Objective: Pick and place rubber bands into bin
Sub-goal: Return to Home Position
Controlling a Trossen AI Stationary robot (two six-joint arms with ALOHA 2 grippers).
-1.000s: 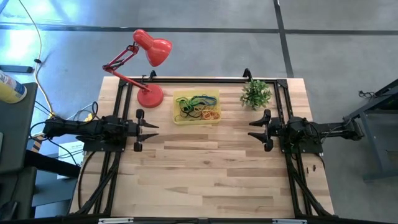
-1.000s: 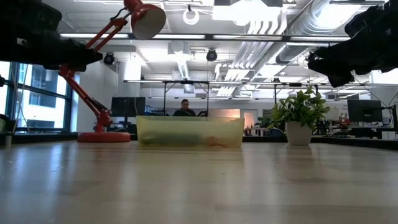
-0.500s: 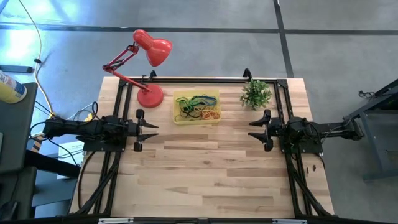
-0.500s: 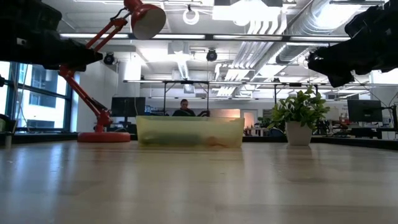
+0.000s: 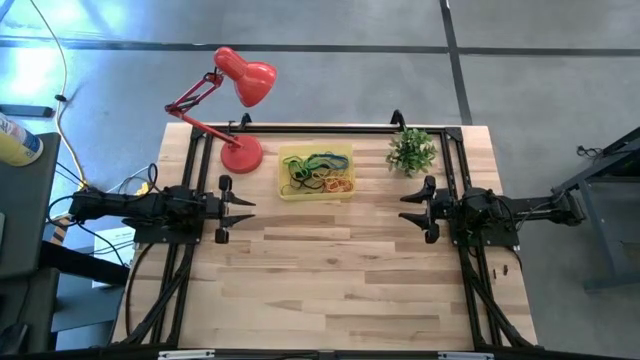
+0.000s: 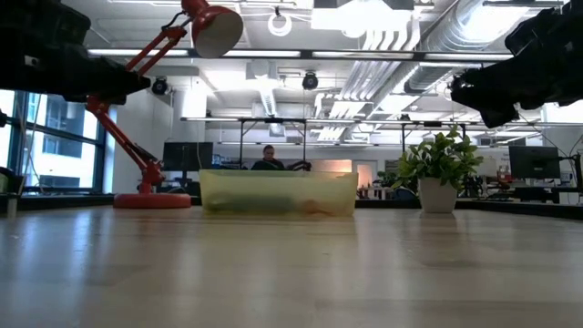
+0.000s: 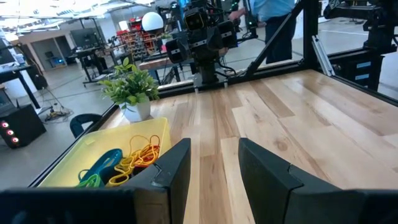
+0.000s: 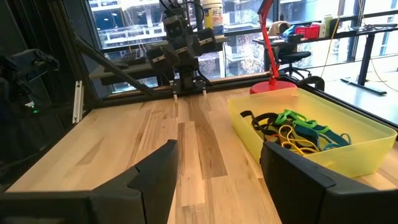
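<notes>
Pale wooden tabletop (image 5: 340,280) lies bare along its near edge and across its middle. Partway back, the left gripper (image 5: 238,208) hovers above the wood by the left edge. The right gripper (image 5: 412,208) hovers by the right edge. They face each other and are well apart. Each has its jaws partly open and holds nothing.

Close to the far edge sits the shallow rectangular translucent yellow plastic bin (image 5: 316,147). The thin floppy rubber bands (image 5: 318,172) lie inside it in a loose tangle of green, blue, yellow, orange and black loops. The round base of a red jointed desk lamp (image 5: 241,155) stands just beside the bin toward the far left corner. A small green plant in a white pot (image 5: 411,150) stands near the bin on the side of the far right corner.

Beyond the table, in the open office, a person (image 6: 270,159) appears to be seated behind the bin, though too far off to be sure.
</notes>
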